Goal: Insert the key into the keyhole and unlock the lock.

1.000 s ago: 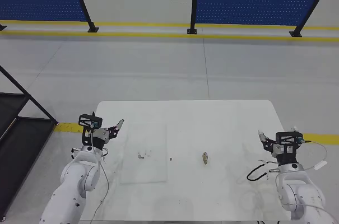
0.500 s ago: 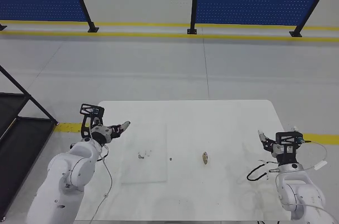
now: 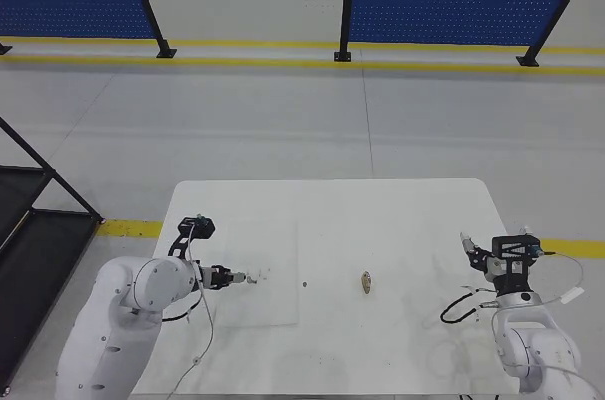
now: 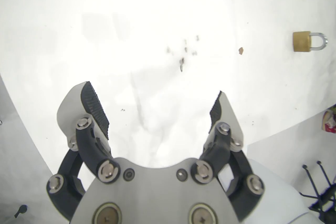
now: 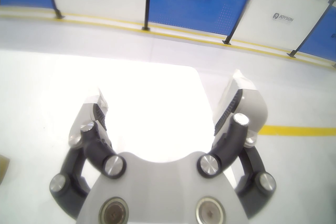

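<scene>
While the key (image 4: pixel 181 64) lies flat on the thin sheet (image 3: pixel 272 240) on the left half of the table (image 3: pixel 402 210), the left gripper (image 4: pixel 157 107) hangs low just short of it, jaws spread wide, nothing between the pads. Lock (image 4: pixel 308 41) lies on its side near table centre, well apart from the key: brass body, steel shackle, shackle looks closed. Right gripper (image 5: pixel 170 109) sits at the right table edge, also spread and empty, far from both. Handling guess: key is small, thin, stiff metal and very light. Flat on a smooth surface it gives little to bite on, so it will likely skate or flip if the pads land uneven. Best hold is across the head, leaving the blade free for the keyhole. Glare washes the key out, so I can't tell which end is the head. Lock looks dense and rigid and won't deform. Grip the body across its flat faces with the keyhole end exposed, and hold firm against the turning torque. Can't tell which way the keyhole faces.
</scene>
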Tool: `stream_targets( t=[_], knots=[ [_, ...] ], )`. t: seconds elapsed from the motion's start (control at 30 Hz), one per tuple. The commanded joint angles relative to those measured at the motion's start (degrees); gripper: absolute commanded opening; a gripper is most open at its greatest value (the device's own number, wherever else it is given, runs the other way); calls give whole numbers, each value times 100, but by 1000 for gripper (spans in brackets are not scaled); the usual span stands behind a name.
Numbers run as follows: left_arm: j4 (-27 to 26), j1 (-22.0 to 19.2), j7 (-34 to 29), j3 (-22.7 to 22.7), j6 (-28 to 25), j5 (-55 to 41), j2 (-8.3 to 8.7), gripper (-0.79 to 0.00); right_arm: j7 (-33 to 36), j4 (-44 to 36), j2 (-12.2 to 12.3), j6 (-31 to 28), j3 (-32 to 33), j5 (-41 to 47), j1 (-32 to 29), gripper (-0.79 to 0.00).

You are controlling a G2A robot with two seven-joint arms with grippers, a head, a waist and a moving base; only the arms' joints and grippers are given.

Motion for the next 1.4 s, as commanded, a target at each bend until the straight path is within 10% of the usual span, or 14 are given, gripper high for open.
stream_targets(
  t=[0.0,0.7,0.9,1.37],
  knots=[
    [85,-53,-44,55,177,-203,-8,0,0,0,0,0,0,0,0,0],
    [1013,-534,696,775,529,-642,-55,0,0,0,0,0,0,0,0,0],
    [1179,-634,755,897,678,-737,-58,-388,0,0,0,0,0,0,0,0],
    [1318,-660,777,1028,779,-673,-17,-523,0,0,0,0,0,0,0,0]
  ],
)
